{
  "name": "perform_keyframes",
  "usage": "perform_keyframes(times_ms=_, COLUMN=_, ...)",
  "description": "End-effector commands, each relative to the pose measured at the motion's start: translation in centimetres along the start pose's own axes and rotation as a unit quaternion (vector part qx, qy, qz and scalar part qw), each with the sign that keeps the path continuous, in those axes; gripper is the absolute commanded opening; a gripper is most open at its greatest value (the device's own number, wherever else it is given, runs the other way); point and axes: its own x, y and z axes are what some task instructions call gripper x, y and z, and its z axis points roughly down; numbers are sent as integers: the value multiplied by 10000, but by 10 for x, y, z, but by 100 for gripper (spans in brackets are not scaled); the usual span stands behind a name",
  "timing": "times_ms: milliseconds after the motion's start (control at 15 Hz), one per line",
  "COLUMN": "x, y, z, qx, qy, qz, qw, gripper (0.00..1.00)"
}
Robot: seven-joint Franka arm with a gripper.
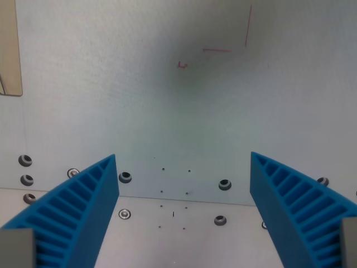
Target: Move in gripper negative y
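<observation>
1. Nearest the camera, the gripper [184,212] fills the bottom of the wrist view. Its two blue ribbed fingers [78,206] rise from the lower corners, one at the wrist view's left and one at the wrist view's right. They stand wide apart with nothing between them, so the hand is released and empty.

2. Through the gap between the fingers shows a pale grey plate [184,234]. It carries several dark round screw heads [220,220] and a cluster of tiny black dots. The fingers look to hang above it; whether they touch it cannot be told.

3. Just beyond, a straight seam runs across the view, and past it lies a large light grey board [167,111]. More screw heads sit along its near edge, with a column of them at the wrist view's left.

4. Farther up the board a soft dark shadow [187,84] lies near the middle.

5. Farthest off, thin red pen marks [247,28] stand at the upper right, and a beige panel [10,50] cuts in at the upper left edge.

6. The task has no object of its own: its thing is the gripper itself, which is to shift along its negative y axis. One picture shows no travel, so how much of the shift is done cannot be read here. My judgement is that nothing nearby blocks a sideways slide, and the screw heads and red marks would serve as landmarks for gauging it.
</observation>
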Motion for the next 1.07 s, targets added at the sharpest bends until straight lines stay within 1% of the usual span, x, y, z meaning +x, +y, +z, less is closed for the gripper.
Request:
perform_keyframes(times_ms=67, x=0, y=-5, z=-2, qx=-3, qy=23, qz=0, qw=10000, gripper=100)
perform_keyframes(times_ms=1067, x=0, y=-80, z=-2, qx=-3, qy=23, qz=0, qw=10000, gripper=100)
